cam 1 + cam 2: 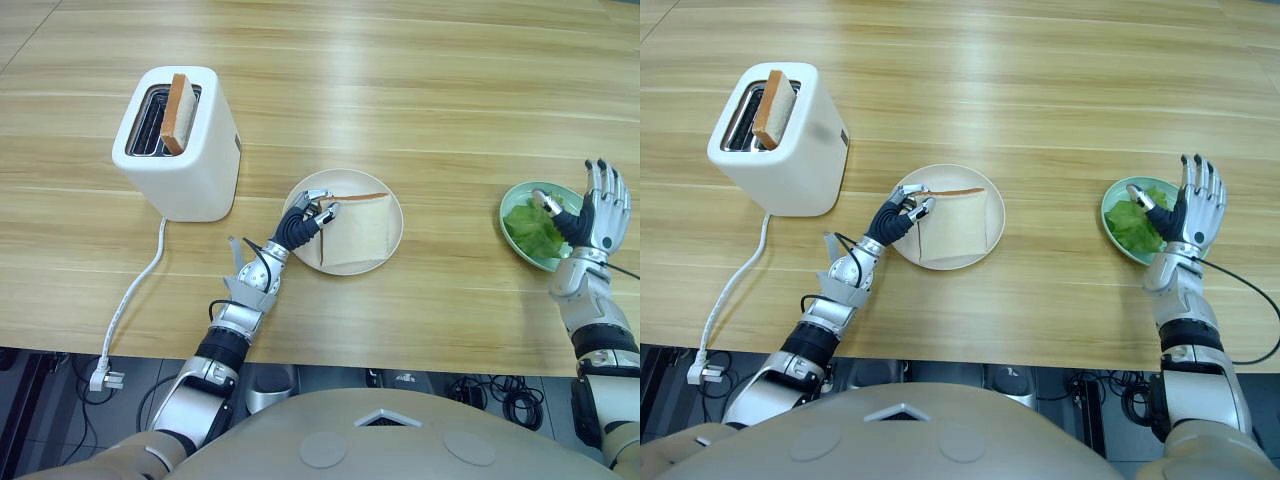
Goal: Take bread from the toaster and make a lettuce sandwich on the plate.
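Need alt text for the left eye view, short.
Left hand pinches the corner of a bread slice just above a plate at the centre of the table. A second slice stands in the toaster to the left; the right hand is open beside a green dish of lettuce on the right.

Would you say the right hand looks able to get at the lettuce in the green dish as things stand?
Probably yes: the right hand is open at the right rim of the green dish, and nothing covers the lettuce.
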Motion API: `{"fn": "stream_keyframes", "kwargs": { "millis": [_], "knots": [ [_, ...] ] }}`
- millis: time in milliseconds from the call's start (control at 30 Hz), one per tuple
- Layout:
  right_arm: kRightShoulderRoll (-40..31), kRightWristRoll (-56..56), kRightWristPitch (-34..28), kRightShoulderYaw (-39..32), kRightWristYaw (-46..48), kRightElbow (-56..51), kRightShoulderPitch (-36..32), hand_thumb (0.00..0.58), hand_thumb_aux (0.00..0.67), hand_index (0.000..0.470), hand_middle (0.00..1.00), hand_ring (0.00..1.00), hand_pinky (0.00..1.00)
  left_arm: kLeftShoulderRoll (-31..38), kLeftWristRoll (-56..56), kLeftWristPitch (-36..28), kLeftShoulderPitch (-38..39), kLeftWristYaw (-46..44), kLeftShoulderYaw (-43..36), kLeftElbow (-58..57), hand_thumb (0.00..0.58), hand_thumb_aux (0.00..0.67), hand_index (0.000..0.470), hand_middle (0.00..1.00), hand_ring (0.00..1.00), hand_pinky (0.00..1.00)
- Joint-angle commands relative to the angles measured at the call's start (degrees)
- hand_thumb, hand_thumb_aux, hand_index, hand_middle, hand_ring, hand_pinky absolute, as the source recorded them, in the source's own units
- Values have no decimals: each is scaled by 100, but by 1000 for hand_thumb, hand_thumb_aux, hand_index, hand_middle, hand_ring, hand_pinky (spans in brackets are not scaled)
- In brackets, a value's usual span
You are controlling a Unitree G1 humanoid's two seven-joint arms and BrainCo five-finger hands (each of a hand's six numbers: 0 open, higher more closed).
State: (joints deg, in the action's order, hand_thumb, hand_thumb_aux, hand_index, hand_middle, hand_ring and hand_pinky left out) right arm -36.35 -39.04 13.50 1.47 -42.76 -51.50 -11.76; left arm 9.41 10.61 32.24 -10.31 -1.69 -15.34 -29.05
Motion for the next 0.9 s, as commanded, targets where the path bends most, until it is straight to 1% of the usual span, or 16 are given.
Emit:
{"fn": "stream_keyframes", "kwargs": {
  "millis": [33,233,400,433,467,500,533,567,700,767,900],
  "knots": [
    [-90,-35,-219,-350,124,-522,-71,0,0,0,0,0,0,22,130,45,-202,80,149,-514,580,670,460,1000,1000,1000],
    [-58,70,-404,-699,323,-968,-30,0,0,0,0,0,0,70,221,62,-259,172,289,-834,580,670,460,1000,1000,1000],
    [-42,154,-447,-899,460,-1200,-91,0,0,0,0,0,0,109,182,-119,-297,192,451,-862,580,670,460,1000,1000,1000],
    [-41,169,-450,-927,477,-1244,-113,294,200,137,0,0,0,131,201,-188,-332,194,471,-924,580,670,460,663,663,663],
    [-37,180,-449,-955,489,-1283,-133,452,355,244,0,0,0,155,232,-252,-359,210,482,-981,443,344,236,0,0,0],
    [-31,190,-453,-990,503,-1322,-152,509,436,299,0,0,0,173,266,-320,-385,230,490,-1046,0,0,0,0,0,0],
    [-32,197,-455,-1027,516,-1355,-170,509,436,299,0,0,0,185,308,-381,-399,252,489,-1093,0,0,0,0,0,0],
    [-37,199,-455,-1066,510,-1378,-184,580,670,460,0,0,0,199,366,-424,-400,277,472,-1103,0,0,0,0,0,0],
    [-85,186,-429,-1163,305,-1368,-207,580,670,460,0,0,0,282,717,-539,-375,525,410,-1013,0,0,0,0,0,0],
    [-118,169,-423,-1189,155,-1320,-220,580,670,460,0,0,0,368,1002,-485,-396,802,374,-955,0,0,0,0,0,0],
    [-180,120,-395,-1263,-218,-1165,-235,580,670,460,0,0,0,613,1685,-360,-382,1619,376,-449,0,0,0,0,0,0]
  ]
}}
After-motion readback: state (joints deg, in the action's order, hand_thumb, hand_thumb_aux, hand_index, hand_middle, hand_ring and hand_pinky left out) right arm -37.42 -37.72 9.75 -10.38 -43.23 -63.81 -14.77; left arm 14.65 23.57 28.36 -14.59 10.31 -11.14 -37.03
